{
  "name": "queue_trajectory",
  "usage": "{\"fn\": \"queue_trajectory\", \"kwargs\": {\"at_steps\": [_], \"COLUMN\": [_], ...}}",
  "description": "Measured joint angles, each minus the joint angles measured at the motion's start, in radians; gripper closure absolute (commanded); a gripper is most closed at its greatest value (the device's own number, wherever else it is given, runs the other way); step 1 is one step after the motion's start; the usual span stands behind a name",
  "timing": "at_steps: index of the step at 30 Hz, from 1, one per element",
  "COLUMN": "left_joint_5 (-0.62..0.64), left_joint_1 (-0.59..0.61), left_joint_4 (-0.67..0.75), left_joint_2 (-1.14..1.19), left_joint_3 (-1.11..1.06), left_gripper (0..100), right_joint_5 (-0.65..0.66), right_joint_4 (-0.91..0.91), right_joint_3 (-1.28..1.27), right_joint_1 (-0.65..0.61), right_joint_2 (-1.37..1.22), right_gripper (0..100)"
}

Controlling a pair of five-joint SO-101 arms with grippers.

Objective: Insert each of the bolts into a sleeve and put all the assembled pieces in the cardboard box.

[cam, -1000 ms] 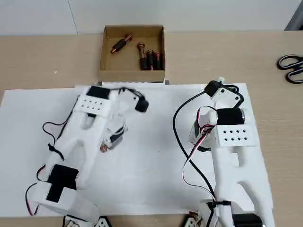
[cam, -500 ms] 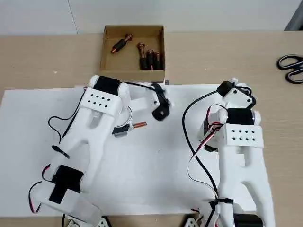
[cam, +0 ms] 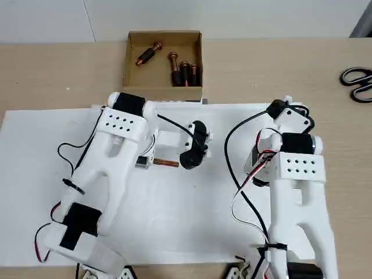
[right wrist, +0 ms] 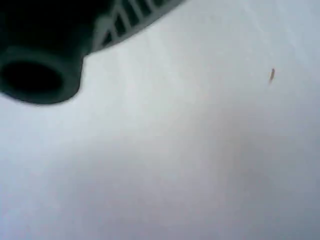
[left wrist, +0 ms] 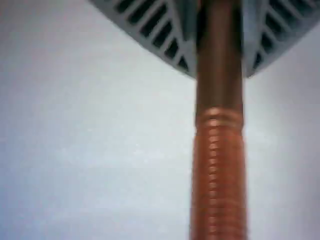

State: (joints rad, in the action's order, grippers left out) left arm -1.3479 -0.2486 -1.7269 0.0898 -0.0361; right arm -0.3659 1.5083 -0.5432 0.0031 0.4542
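Bolt (left wrist: 219, 150) is clamped in your left hand (cam: 143, 163), just below the cardboard box (cam: 163, 93); your right hand (right wrist: 87, 35) grips a black sleeve (right wrist: 39, 76).

The table (cam: 52, 70) is pale wood with a light grain. A big white sheet (cam: 186, 226) covers most of its near half and stops short of the near edge. Beyond the far edge stands a plain white surface (cam: 244, 14) crossed by one thin slanted seam; wall or floor, I cannot tell. A dark grey shape (cam: 365, 22) cuts in at the far right corner. Black-handled scissors (cam: 357, 83) lie by the right edge. The light is soft and even, the shadows faint.
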Motion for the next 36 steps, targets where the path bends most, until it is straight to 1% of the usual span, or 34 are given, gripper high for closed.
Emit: {"fn": "queue_trajectory", "kwargs": {"at_steps": [11,17,21,27,30,32,34,36], "left_joint_5": [-0.008,-0.008,-0.006,-0.005,0.044,0.104,0.21,0.342], "left_joint_1": [0.003,0.003,0.003,-0.005,-0.008,-0.008,-0.011,-0.011], "left_joint_4": [0.005,0.083,0.157,0.207,0.267,0.304,0.319,0.321], "left_joint_2": [0.0,0.0,0.0,0.0,0.0,0.0,0.0,0.0], "left_joint_3": [0.0,0.0,0.002,0.002,0.002,0.002,0.002,0.023], "left_gripper": [99,87,87,87,87,87,90,94], "right_joint_5": [0.0,0.0,0.0,0.0,0.0,0.0,0.0,0.0], "right_joint_4": [0.0,0.0,0.0,0.0,0.006,0.006,0.006,0.006], "right_joint_3": [0.0,0.0,0.0,0.0,0.0,0.0,0.0,0.0], "right_joint_1": [0.0,0.0,0.0,0.0,0.0,0.0,0.0,0.0], "right_joint_2": [0.0,0.0,0.0,0.0,0.0,0.0,0.0,0.0], "right_gripper": [99.5,99.5,99.5,99.5,99.5,99.5,99.5,99.5]}}
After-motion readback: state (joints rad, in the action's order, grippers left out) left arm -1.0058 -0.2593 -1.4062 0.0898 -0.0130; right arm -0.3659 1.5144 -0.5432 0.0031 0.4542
